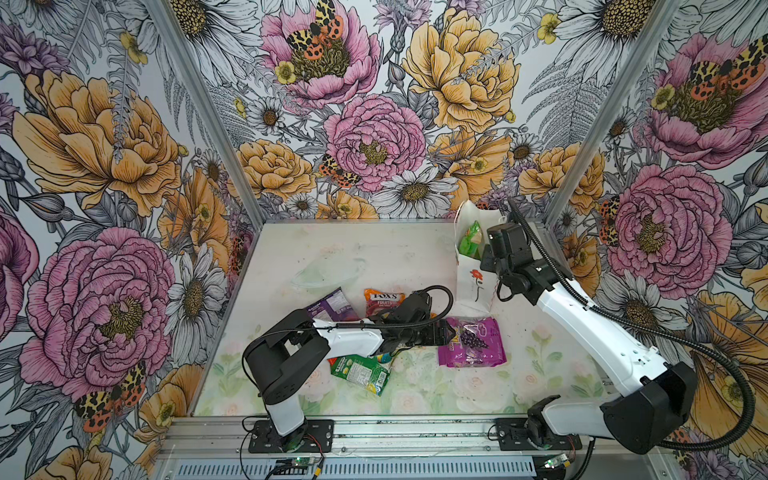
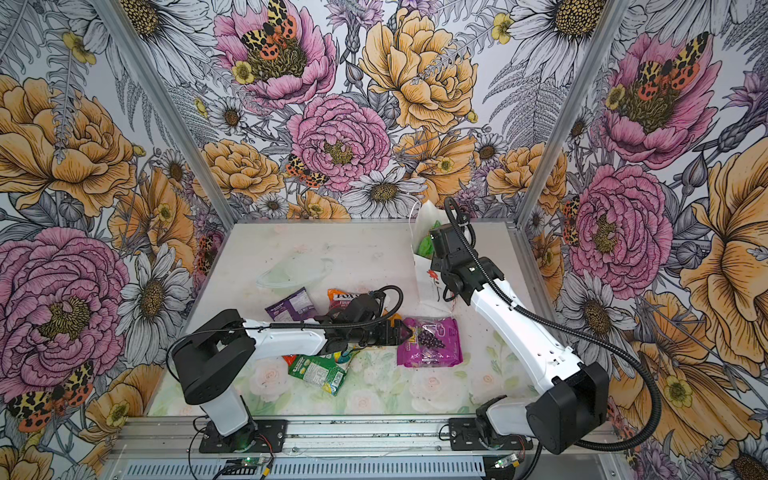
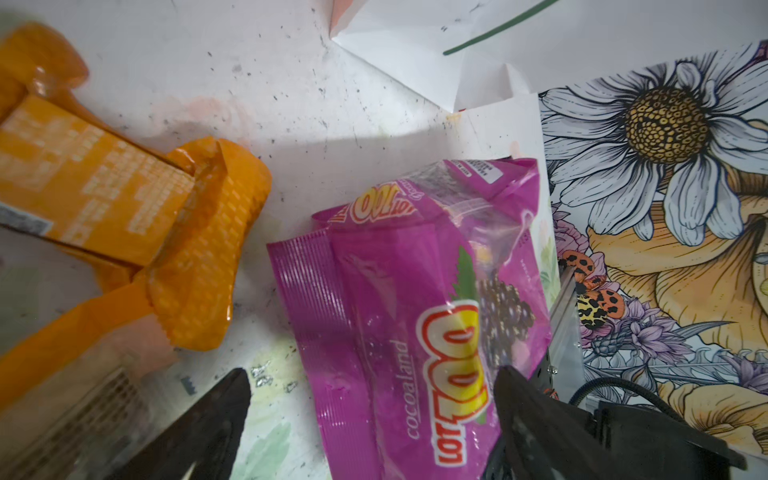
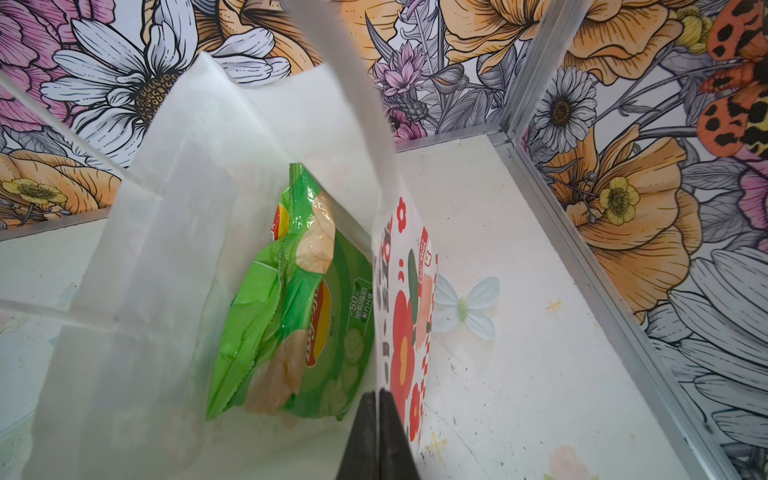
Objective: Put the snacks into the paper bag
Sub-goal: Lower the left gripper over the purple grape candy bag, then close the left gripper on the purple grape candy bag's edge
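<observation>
The white paper bag [image 1: 473, 286] [image 2: 424, 276] stands at the back right, with a green chips bag [image 4: 299, 311] inside it. My right gripper [image 4: 378, 432] is shut on the bag's printed side wall [image 4: 401, 332]. A purple snack packet [image 1: 473, 343] [image 3: 395, 311] lies mid-table. My left gripper [image 1: 451, 330] [image 3: 374, 399] hovers open at its left end, one jaw over the packet and the other off its edge. An orange packet lies beside it. An orange Fox's packet [image 1: 380, 301], a dark purple packet [image 1: 330, 305] and a green packet [image 1: 363, 374] lie around the left arm.
Flowered walls with aluminium corner posts [image 1: 582, 166] close in the table on three sides. A metal rail [image 1: 415, 432] carrying both arm bases runs along the front. The bag stands close to the back right corner [image 4: 505, 139].
</observation>
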{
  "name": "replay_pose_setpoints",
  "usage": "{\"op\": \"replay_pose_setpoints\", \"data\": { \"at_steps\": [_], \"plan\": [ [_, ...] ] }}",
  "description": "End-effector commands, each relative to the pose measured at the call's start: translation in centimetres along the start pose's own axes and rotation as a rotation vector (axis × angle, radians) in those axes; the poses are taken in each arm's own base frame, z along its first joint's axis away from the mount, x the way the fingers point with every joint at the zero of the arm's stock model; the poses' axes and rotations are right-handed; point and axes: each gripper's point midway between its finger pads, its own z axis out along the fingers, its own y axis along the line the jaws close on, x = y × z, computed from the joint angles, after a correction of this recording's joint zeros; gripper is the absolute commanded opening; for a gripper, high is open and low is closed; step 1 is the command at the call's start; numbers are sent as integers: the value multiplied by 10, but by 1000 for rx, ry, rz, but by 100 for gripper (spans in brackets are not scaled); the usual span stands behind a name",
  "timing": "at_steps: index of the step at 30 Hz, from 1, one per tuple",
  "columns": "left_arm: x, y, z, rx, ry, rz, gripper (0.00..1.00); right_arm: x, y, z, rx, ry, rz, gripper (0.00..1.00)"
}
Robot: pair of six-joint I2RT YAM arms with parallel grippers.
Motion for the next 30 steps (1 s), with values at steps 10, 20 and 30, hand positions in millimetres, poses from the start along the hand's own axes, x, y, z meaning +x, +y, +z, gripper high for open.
{"op": "replay_pose_setpoints", "data": {
  "at_steps": [10, 20, 30],
  "plan": [
    [6, 1, 33, 64, 92, -31, 74, -11, 2, -7, -32, -28, 30, 0],
    [5, 0, 37, 20, 89, 9, 55, -6, 1, -5, -27, -19, 28, 0],
    [0, 0, 26, -5, 40, 24, 23, -5, -2, -6, -21, -20, 27, 0]
  ]
}}
